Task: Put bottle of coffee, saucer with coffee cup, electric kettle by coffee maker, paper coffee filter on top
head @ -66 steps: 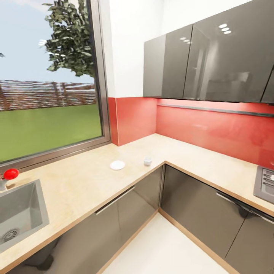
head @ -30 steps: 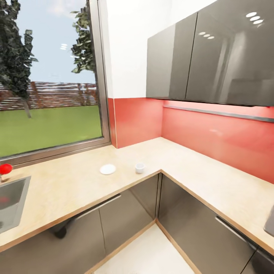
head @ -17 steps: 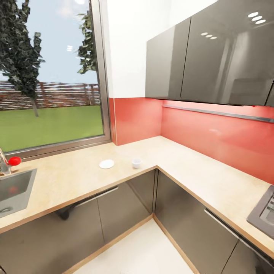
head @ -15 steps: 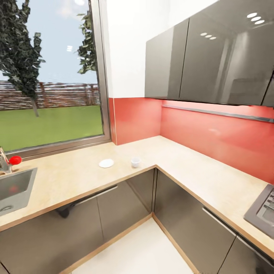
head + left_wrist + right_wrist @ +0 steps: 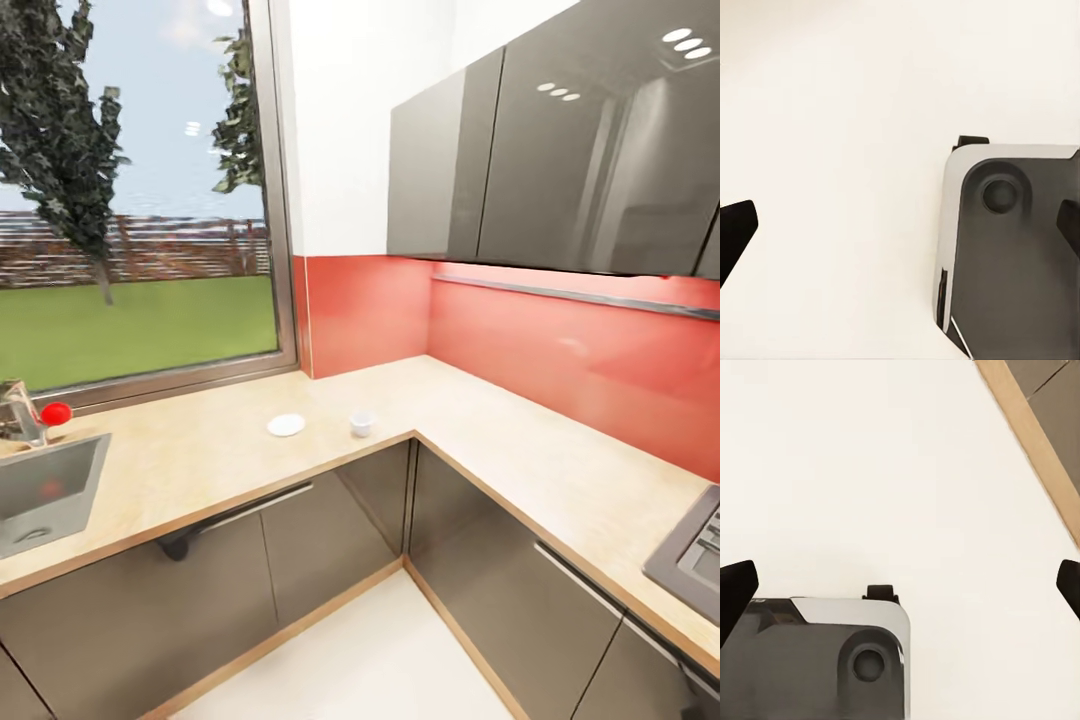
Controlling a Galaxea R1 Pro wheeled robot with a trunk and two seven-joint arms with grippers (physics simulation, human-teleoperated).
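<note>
On the beige countertop [image 5: 200, 455] near the inner corner lies a small white saucer [image 5: 286, 425]. A little white coffee cup [image 5: 361, 424] stands upright a short way to its right, apart from it. In the left wrist view my left gripper [image 5: 900, 229] is open over the pale floor, its dark fingertips [image 5: 735, 236] far apart with nothing between them. My right gripper [image 5: 900, 585] is open too, above the floor and beside the robot's grey base [image 5: 817, 660].
A steel sink [image 5: 45, 490] with a red-knobbed tap [image 5: 55, 412] sits at the left under the window [image 5: 130, 200]. A hob [image 5: 695, 545] is at the right edge. Dark wall cabinets [image 5: 560, 150] hang over the red backsplash. Grey base cabinets [image 5: 300, 540] line the floor [image 5: 370, 650].
The head camera has shifted: the counter corner looks slightly nearer, and the saucer and cup appear about the same size. Neither the saucer nor the cup has moved on the counter.
</note>
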